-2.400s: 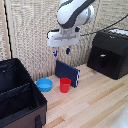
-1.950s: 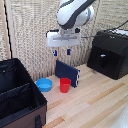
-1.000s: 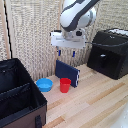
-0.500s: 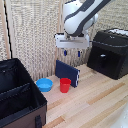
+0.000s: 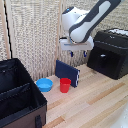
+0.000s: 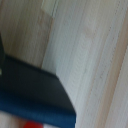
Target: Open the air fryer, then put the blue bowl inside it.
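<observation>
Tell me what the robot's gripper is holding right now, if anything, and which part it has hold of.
Nothing. The gripper hangs in the air above the dark-blue panel, apart from the air fryer handle and the blue bowl.

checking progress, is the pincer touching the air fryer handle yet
Apart. The exterior view shows the pincer hanging in the air, with open space between it and the air fryer handle.
</observation>
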